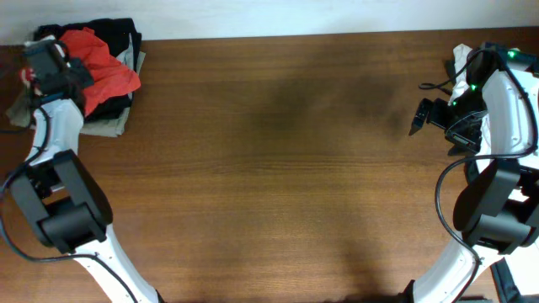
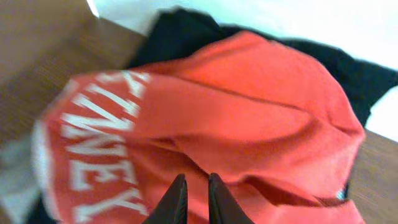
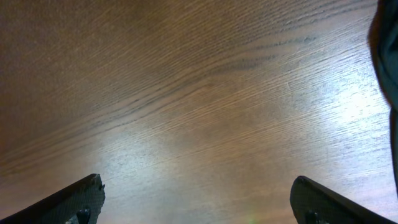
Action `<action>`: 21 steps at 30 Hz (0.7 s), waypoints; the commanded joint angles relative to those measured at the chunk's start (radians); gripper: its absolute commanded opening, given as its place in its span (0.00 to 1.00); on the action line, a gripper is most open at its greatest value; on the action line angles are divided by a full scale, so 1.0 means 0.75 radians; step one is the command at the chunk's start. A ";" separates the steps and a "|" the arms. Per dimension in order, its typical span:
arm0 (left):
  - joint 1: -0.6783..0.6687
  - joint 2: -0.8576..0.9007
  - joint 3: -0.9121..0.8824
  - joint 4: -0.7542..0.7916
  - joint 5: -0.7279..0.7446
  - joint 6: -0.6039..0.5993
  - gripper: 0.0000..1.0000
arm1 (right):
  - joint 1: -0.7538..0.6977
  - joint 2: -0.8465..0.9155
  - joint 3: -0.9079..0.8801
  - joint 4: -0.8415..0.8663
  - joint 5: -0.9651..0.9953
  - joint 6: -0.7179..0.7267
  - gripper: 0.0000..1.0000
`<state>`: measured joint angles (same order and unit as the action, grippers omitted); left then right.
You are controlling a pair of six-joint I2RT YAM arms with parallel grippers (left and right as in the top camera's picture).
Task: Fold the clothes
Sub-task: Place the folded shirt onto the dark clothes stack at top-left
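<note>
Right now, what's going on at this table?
A two-armed robot is set to fold laundry. Its left arm reaches over a heap of clothes at a corner of the table, jaws nearly closed against a red-orange T-shirt with white lettering; whether they grip it I can't tell. The right arm hovers above bare wood, jaws open. Nothing is spread yet.

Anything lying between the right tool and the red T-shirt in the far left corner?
No. The overhead view shows only bare wooden table between the right tool and the T-shirt.

Robot lab bench, wooden table (image 1: 278, 168), white wall (image 1: 253, 15)
</note>
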<state>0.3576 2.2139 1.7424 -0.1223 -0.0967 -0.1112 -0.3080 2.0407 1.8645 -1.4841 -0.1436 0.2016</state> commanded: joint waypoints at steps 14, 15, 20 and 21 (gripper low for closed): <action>0.035 0.220 0.037 0.345 -0.060 0.025 0.15 | 0.000 -0.044 0.011 0.001 -0.003 -0.005 0.99; 0.064 0.220 0.037 0.321 -0.124 0.025 0.16 | 0.000 -0.044 0.011 0.001 -0.003 -0.005 0.99; 0.163 0.220 0.037 0.311 -0.158 0.190 0.24 | 0.000 -0.044 0.011 0.001 -0.003 -0.005 0.99; 0.182 0.220 0.039 0.316 -0.189 0.190 0.25 | 0.000 -0.044 0.011 0.001 -0.003 -0.005 0.99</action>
<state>0.4690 2.3512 1.7504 0.1154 -0.1856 -0.0319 -0.3080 2.0407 1.8645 -1.4841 -0.1436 0.2016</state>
